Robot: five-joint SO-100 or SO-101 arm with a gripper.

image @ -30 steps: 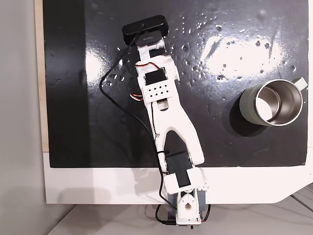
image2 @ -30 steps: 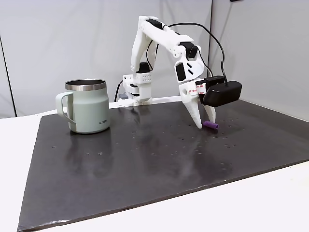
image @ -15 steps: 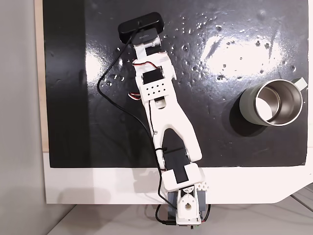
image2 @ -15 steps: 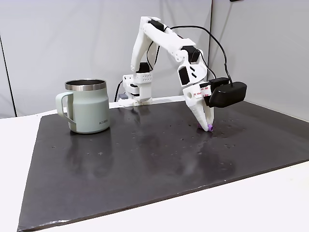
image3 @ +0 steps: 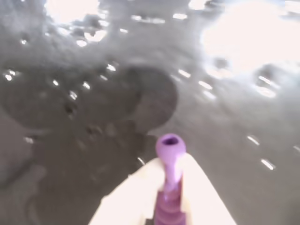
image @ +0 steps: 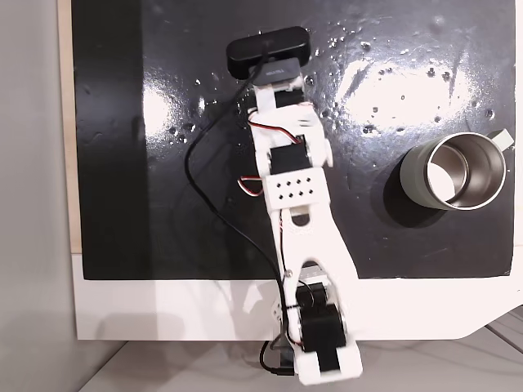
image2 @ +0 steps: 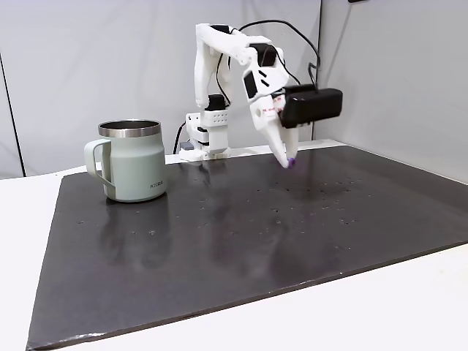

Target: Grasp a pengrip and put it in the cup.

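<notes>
My gripper point(image2: 287, 159) is shut on the purple pengrip point(image3: 169, 157), which sticks out past the white fingertips point(image3: 136, 194) in the wrist view. In a fixed view the pengrip point(image2: 291, 161) hangs just above the black mat, right of the cup. The steel cup point(image2: 131, 170) stands upright at the mat's left there, handle toward the camera's left. Seen from above in a fixed view, the cup point(image: 453, 171) sits at the right, and the arm with its black camera point(image: 268, 47) reaches up the middle, hiding the gripper's tips.
The black mat point(image2: 219, 241) carries small shiny specks point(image: 384, 98) and bright glare. The arm's base point(image2: 208, 135) stands at the mat's far edge. White table point(image: 163, 310) borders the mat.
The gripper closed on the pengrip on the mat, then lifted it and swung toward the cup's side; the arm has straightened up.
</notes>
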